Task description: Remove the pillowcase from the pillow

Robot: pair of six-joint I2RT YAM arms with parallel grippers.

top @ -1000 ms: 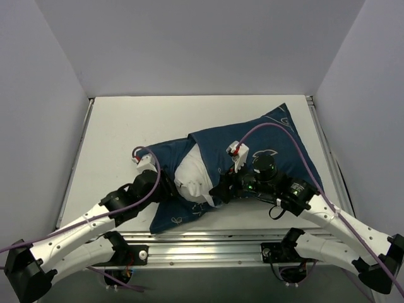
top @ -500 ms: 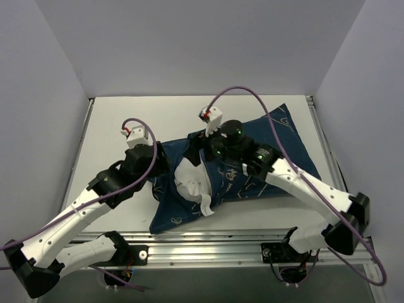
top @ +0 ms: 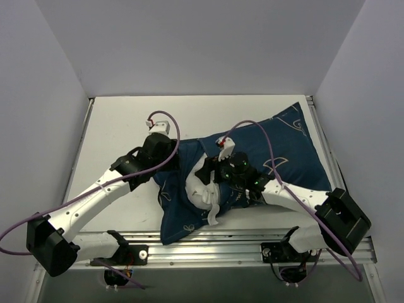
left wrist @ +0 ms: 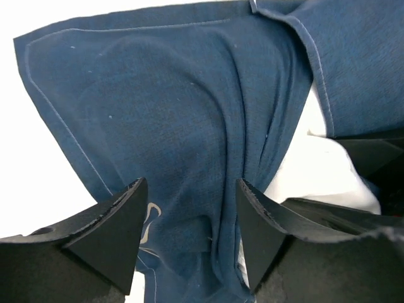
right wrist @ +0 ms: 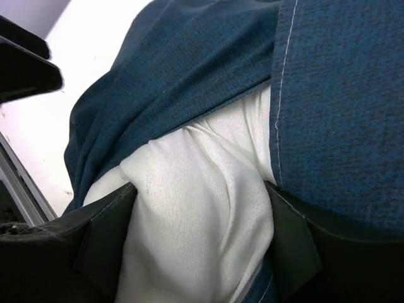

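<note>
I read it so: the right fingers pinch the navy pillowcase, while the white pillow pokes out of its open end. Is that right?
Not quite. The right wrist view shows the right fingers straddling the white pillow, not pinching the navy pillowcase. The rest is correct.

The left arm [top: 95, 196] stretches forward and inward, and the left gripper [left wrist: 190, 183] points down with its jaws spread wide. The right arm [top: 297, 199] folds low toward the left, the right gripper [right wrist: 201, 189] straddling a bulge of the pillow [right wrist: 189, 252].

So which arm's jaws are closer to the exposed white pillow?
Right. The right arm has its jaws straddling the bulging pillow. The left arm has its jaws over the navy pillowcase, with the pillow off to one side.
</note>
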